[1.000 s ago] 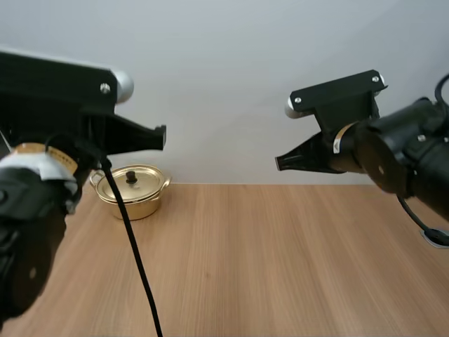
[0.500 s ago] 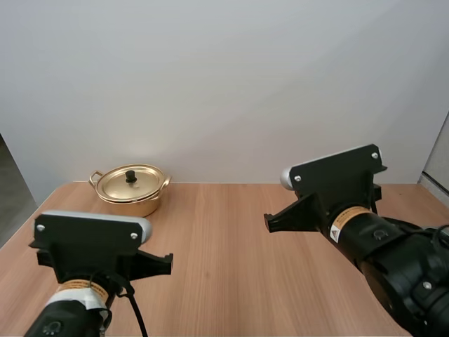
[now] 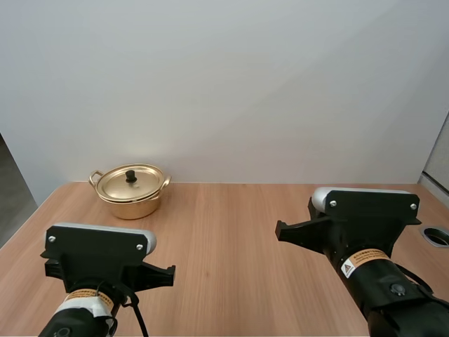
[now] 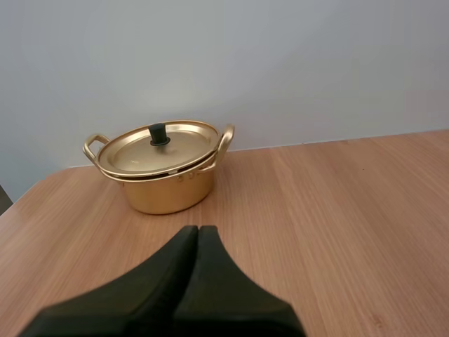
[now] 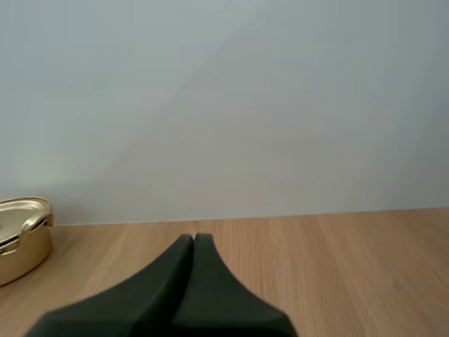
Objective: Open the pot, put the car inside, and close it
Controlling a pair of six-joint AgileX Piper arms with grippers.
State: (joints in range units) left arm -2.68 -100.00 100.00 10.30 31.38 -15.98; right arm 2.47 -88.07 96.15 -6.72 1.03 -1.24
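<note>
Both arms have dropped low to the near table (image 3: 231, 239) edge since 1 s ago. Left gripper (image 4: 197, 232) & right gripper (image 5: 193, 239) pinched together, empty. Gold pot (image 3: 131, 191) far-left, lid (image 4: 158, 146) on. No car seen: fits pre-open or done w/ car inside.

Wooden table (image 3: 231, 232), light grain; round grommet (image 3: 438, 236) at right edge.

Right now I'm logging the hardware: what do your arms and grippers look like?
Both arms are black. The left gripper and right gripper each have two black fingers, a flat black bracket with silver screws, a grey rounded cap, and a yellow-and-white warning label behind.
</note>
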